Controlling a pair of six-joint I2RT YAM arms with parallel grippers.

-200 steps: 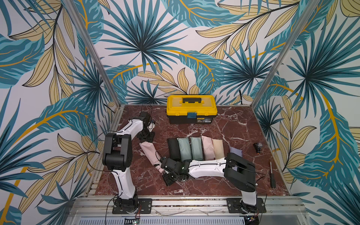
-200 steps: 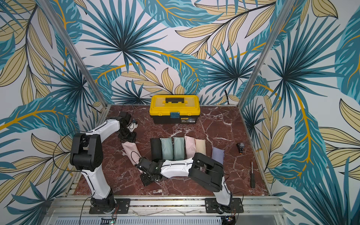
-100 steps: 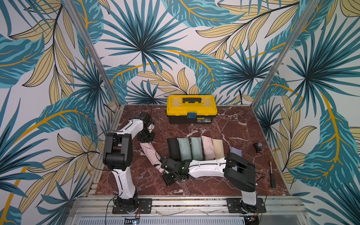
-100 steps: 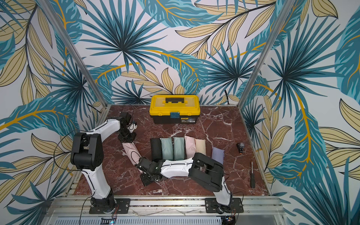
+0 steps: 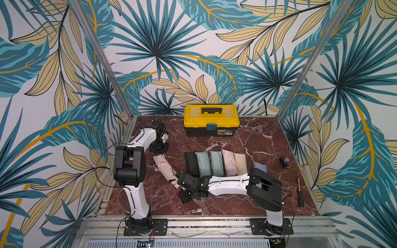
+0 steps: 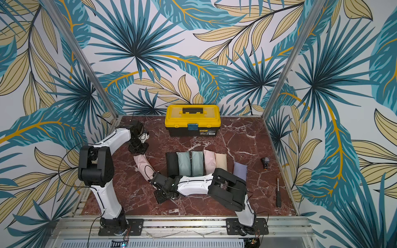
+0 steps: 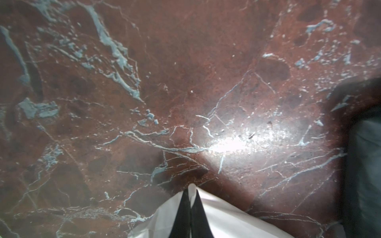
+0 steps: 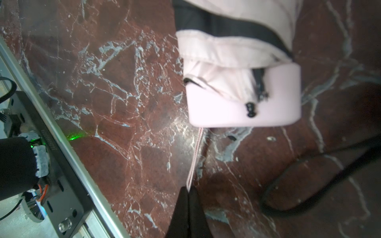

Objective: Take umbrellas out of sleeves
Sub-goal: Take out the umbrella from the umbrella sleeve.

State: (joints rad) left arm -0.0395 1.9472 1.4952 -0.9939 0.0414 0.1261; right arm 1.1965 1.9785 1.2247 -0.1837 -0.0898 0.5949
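A pink sleeve (image 5: 164, 166) with its umbrella inside lies slanted at the left of the table, seen in both top views (image 6: 142, 165). My left gripper (image 7: 190, 191) is shut on the sleeve's far closed end (image 7: 224, 216), pinching a fold of pink fabric. My right gripper (image 8: 188, 188) is shut on the pink wrist loop (image 8: 194, 156) that runs taut from the blocky pink handle (image 8: 243, 103), which sticks out of the sleeve's mouth (image 8: 226, 47). Several more sleeved umbrellas lie side by side: black (image 5: 191, 164), two mint (image 5: 209, 164), pink (image 5: 228, 162), beige (image 5: 240, 163) and lilac (image 5: 260, 166).
A yellow-lidded black toolbox (image 5: 211, 120) stands at the back. A screwdriver (image 5: 300, 193) and a small black part (image 5: 284, 160) lie at the right. A black cable (image 8: 319, 175) loops beside the right gripper. The metal rail (image 8: 68, 148) borders the table's front.
My left gripper has closed on the far end of the pink sleeve. The right gripper has kept its hold on the wrist loop and has not moved.
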